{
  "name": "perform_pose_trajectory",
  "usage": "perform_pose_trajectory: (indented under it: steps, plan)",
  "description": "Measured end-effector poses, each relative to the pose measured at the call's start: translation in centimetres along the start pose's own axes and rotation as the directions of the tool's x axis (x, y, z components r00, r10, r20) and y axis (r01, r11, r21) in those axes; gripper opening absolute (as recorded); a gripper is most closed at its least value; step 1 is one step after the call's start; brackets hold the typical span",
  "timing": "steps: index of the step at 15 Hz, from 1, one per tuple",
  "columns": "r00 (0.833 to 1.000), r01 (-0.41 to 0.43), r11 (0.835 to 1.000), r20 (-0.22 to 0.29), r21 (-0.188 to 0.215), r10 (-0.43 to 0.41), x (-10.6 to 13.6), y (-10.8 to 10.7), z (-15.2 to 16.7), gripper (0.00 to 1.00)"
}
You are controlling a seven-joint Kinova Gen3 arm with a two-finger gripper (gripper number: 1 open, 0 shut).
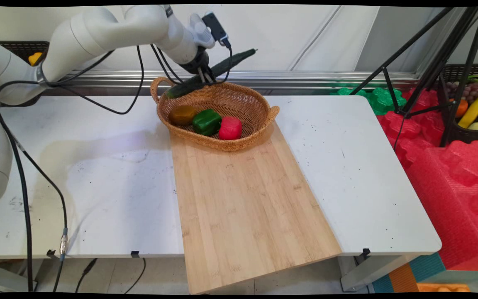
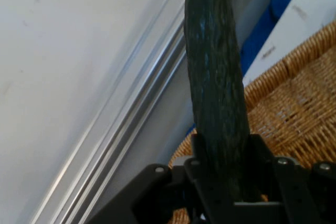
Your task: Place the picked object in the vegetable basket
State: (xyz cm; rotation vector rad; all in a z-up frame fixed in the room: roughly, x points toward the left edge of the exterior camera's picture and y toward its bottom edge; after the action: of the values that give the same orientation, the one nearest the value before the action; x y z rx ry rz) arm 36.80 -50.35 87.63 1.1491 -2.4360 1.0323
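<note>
The black pincer squeezes a long, bumpy, dark green cucumber around its middle. The cucumber tilts above the back rim of the oval woven basket. Inside the basket sit a brown, a shiny green and a red pepper. The basket rests on a smooth wooden board on the white counter.

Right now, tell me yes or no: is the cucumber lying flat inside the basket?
No, the cucumber is clamped in the jaws, tilted above the back rim of the basket.
</note>
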Motion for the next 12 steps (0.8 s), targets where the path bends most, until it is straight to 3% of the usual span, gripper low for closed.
perform_pose_trajectory:
  steps: [5, 11, 12]
  plan:
    - [0.999, -0.054, 0.999, 0.005, -0.008, 0.054, -1.3, 0.6, 1.6, 0.00]
    - [0.993, -0.120, 0.993, -0.015, -0.020, 0.120, -3.3, 1.0, 1.1, 0.00]
    - [0.991, -0.130, 0.991, -0.020, -0.022, 0.130, -3.6, 1.0, 0.8, 1.00]
